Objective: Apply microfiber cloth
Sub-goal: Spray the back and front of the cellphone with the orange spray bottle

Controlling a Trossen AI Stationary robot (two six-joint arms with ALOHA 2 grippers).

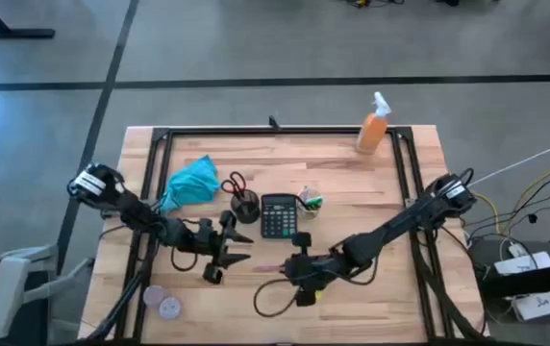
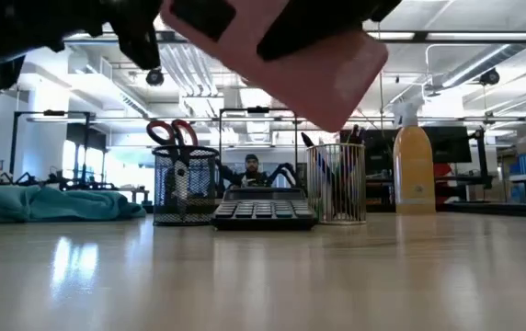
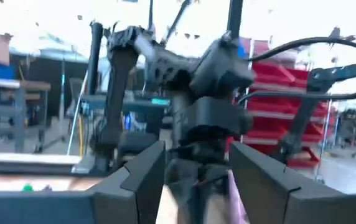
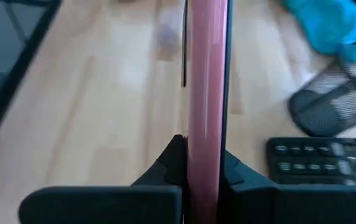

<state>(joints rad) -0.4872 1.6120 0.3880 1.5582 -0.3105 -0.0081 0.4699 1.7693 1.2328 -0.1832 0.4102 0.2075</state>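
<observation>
The turquoise microfiber cloth (image 1: 190, 183) lies bunched on the table at the far left, untouched; it also shows in the low view (image 2: 51, 202) and the right wrist view (image 4: 324, 22). My right gripper (image 1: 299, 274) hovers near the table's front middle, shut on a flat pink slab (image 2: 281, 55). My left gripper (image 1: 225, 254) stands open just left of it and faces it; its two fingers (image 3: 144, 180) have nothing between them. My right gripper pinches the pink slab's two flat faces (image 4: 206, 143) between its two fingers, at the slab's near edge. The fingers come from the table's right side. The slab reaches out ahead of them, lifted clear of the table and tilted in the low view.
A black calculator (image 1: 277, 216) lies mid-table between a mesh cup with scissors (image 1: 244, 204) and a wire pen cup (image 1: 309, 200). An orange spray bottle (image 1: 373, 130) stands at the far right. Small round discs (image 1: 160, 300) lie near the front edge.
</observation>
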